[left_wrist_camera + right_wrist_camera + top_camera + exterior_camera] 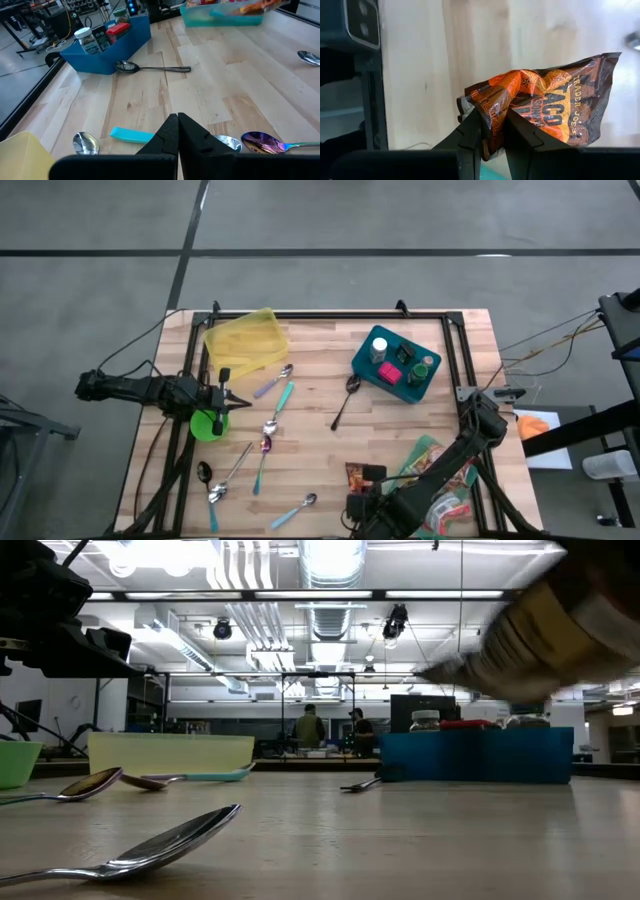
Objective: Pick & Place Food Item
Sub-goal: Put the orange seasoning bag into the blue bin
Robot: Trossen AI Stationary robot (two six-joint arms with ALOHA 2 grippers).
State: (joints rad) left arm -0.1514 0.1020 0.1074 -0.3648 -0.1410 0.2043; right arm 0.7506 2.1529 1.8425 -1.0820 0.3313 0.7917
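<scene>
An orange and brown food packet is lifted above the table near its front edge, with my right gripper shut on it. The high view shows the packet just ahead of the right arm, and in the low view it is a blur high over the tabletop. My left gripper waits shut at the table's left side, next to a green cup; its fingers hold nothing. My right gripper pinches the packet's crumpled end between its two fingers. The fingers come from above, slanting steeply down. The rest of the packet reaches out past the fingertips, clear of the table.
A blue bin with jars stands at the far right, and a yellow container at the far left. Several spoons lie scattered over the middle and left of the table. More food packets lie at the near right.
</scene>
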